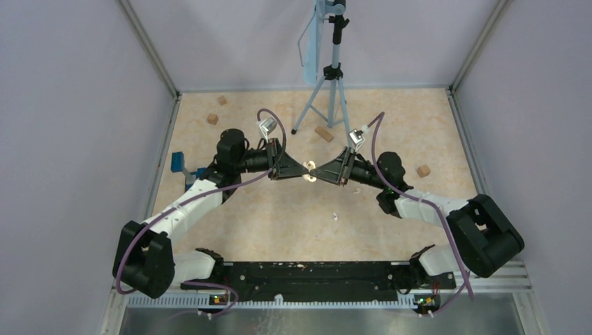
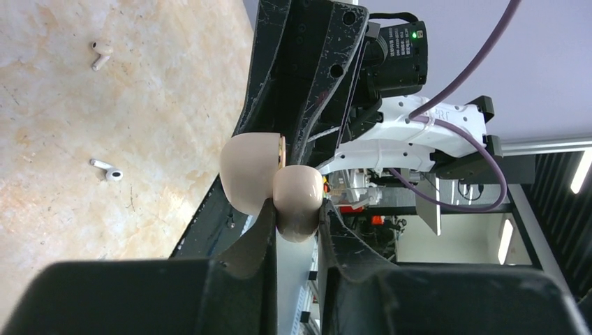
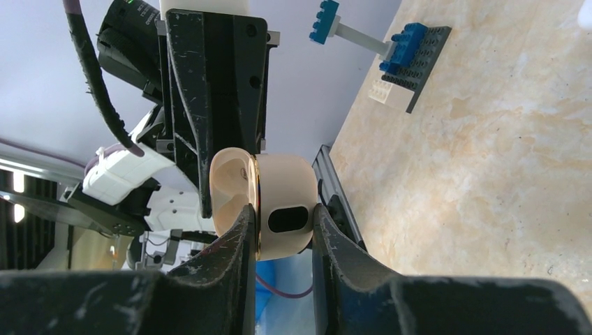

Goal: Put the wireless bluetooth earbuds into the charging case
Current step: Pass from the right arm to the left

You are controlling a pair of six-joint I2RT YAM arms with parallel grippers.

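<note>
The cream charging case [image 1: 309, 172] hangs in mid-air above the table's middle, between both grippers. My right gripper [image 3: 283, 223] is shut on the half with the dark oval port [image 3: 287, 218]. From the opposite side, my left gripper [image 2: 299, 220] is shut on the case's rounded other half [image 2: 299, 199]. A gold rim [image 3: 258, 209] marks the seam between the halves. Two tiny white earbuds [image 2: 100, 54] [image 2: 107, 171] lie loose on the table in the left wrist view. One earbud [image 1: 335, 216] shows in the top view, nearer the grippers than the bases.
A tripod [image 1: 328, 91] stands at the back centre. Tan wooden blocks [image 1: 323, 132] [image 1: 422, 170] [image 1: 212, 118] are scattered around the back half. A blue brick model on a dark plate [image 1: 180, 164] [image 3: 412, 59] sits at the left edge. Walls close in the table on three sides.
</note>
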